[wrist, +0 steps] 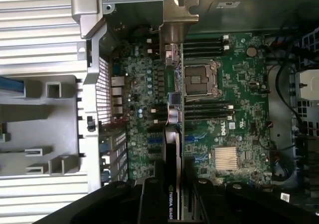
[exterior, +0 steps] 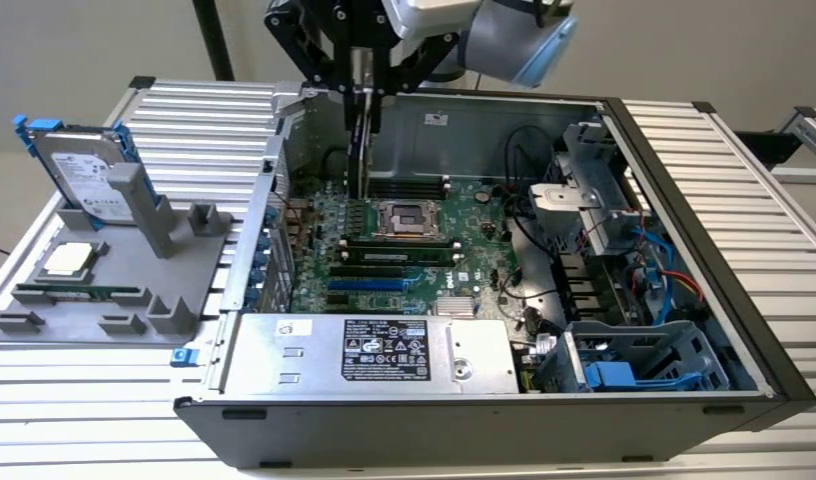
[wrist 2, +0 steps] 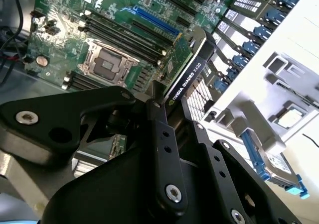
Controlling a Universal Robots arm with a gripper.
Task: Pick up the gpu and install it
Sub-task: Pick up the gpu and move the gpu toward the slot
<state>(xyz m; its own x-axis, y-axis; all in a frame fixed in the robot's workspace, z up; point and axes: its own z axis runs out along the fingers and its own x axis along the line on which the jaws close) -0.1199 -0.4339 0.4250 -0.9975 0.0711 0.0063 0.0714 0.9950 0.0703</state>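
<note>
Claw (exterior: 361,82) clamped on gpu (exterior: 361,150), arm pointing straight down, gpu edge-on above motherboard (exterior: 488,262)

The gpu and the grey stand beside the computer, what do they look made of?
The gpu: smooth black shroud, probably plastic, on a green circuit board. The grey stand: matte, uniform grey, likely moulded or printed plastic.
</note>
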